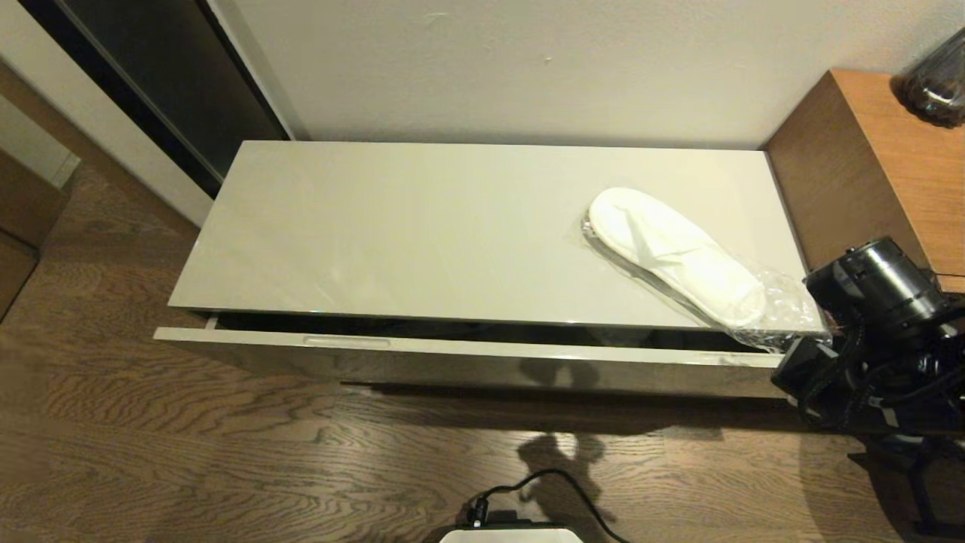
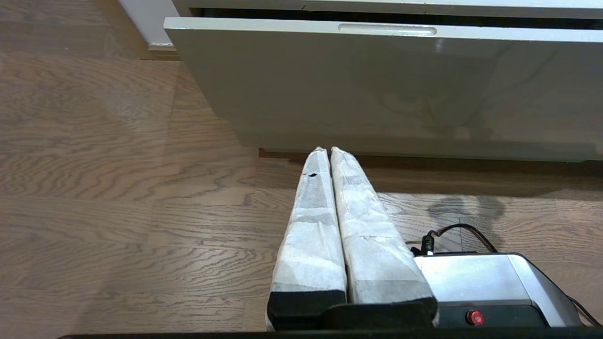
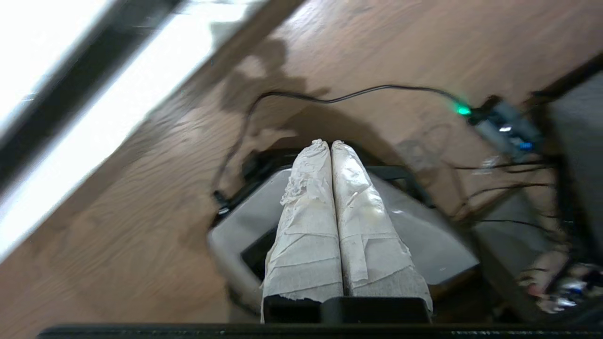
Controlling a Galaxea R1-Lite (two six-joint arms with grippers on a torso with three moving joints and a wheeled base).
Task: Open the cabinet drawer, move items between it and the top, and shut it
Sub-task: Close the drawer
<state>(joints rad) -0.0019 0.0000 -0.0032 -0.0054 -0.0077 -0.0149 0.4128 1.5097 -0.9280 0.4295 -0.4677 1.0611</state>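
Observation:
The cabinet drawer (image 1: 467, 350) stands pulled out a little, a dark gap showing between its glossy cream front (image 2: 377, 84) and the top (image 1: 407, 226). A recessed slot (image 2: 387, 29) runs along its front edge. A white slipper in clear plastic (image 1: 671, 256) lies slanted on the right part of the top, its wrap overhanging the front edge. The tissue pack is out of view. My left gripper (image 2: 325, 150) is shut and empty, low over the floor, pointing at the drawer front. My right gripper (image 3: 326, 143) is shut and empty, held over the robot's base, the arm (image 1: 874, 332) beside the cabinet's right end.
A brown wooden side cabinet (image 1: 889, 166) adjoins the right end, with a dark glass object (image 1: 935, 79) on it. The robot base (image 2: 490, 282) and its black cable (image 1: 558, 483) lie on the wood floor in front. A dark doorway (image 1: 151, 83) is at the back left.

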